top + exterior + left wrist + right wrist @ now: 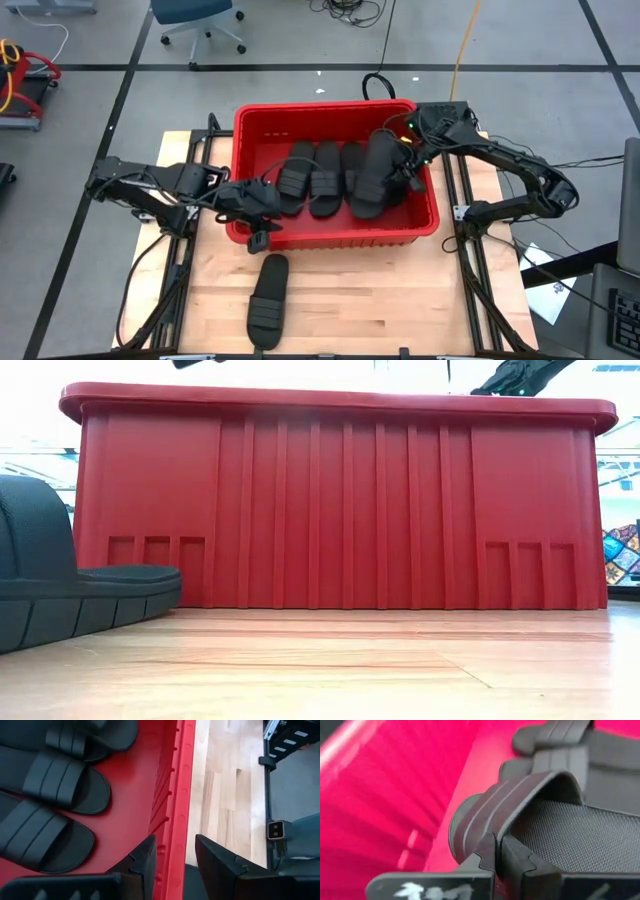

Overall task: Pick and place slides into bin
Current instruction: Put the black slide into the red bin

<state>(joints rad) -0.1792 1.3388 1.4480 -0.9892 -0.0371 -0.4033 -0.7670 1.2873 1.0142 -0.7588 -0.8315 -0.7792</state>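
The red bin (330,230) stands mid-table and holds several black slides (325,178). My right gripper (408,172) is inside the bin at its right end, shut on the rightmost slide (375,175). My left gripper (258,208) is open at the bin's near-left corner. In the left wrist view its fingers stand either side of the bin's rim (176,820), one inside and one outside; I cannot tell whether they touch it. One more slide (268,300) lies sole down on the table in front of the bin, and also shows in the low view (60,585). My right gripper (499,842) pinches the slide's ribbed strap (492,822) at its edge, near where it meets the sole. One finger (525,862) is under the strap over the footbed and the other is outside it. The slide is inside the bin, partly over its neighbour.
The bin's tall ribbed wall (340,510) fills the low view. Bare wooden table (400,300) lies in front of the bin, to the right of the loose slide. Black frame rails (470,290) run along the table's sides.
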